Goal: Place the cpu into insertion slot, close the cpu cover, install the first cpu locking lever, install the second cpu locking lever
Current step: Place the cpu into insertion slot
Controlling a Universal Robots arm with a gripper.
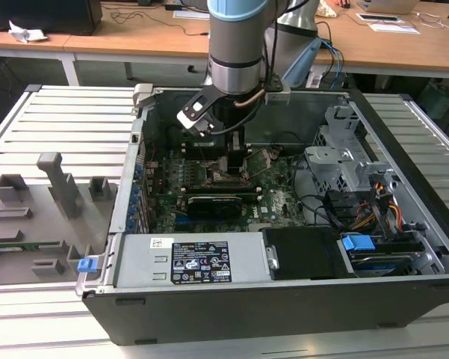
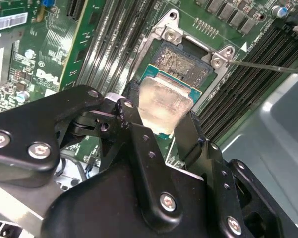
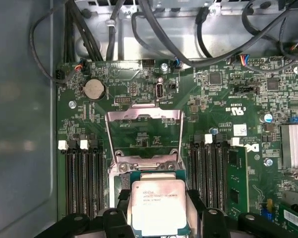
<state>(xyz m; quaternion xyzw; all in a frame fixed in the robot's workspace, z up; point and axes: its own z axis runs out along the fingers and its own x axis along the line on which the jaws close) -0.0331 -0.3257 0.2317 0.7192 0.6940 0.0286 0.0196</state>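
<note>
over the insertion slot [image 2: 182, 60], low inside the open computer case [image 1: 284, 314], the gripper [image 2: 161, 118] has its two black fingers [image 2: 192, 130] closed against opposite edges of the cpu [image 2: 163, 100], pale metal top facing up. in the first wrist view the cpu [image 3: 158, 206] sits between the fingers [image 3: 123, 198], just short of the socket frame; whether its underside touches the socket yet i cannot tell.

by my reading the task is in its first step. the slot's dark centre is bare in the second wrist view, so the chip is not seated. the cpu cover [image 3: 144, 131] is swung open and lies back over the motherboard [image 3: 213, 109], not yet closed. a thin metal locking lever [image 2: 268, 66] sticks out free beside the socket, so i judge neither lever is latched.

as for what holds what: the case carries the green motherboard, a long black graphics card [image 1: 217, 203] in front of the socket, a labelled power supply [image 1: 187, 262] along the near wall, and bundled cables [image 1: 381, 213] towards the exterior view's right. the socket itself holds nothing so far.
</note>
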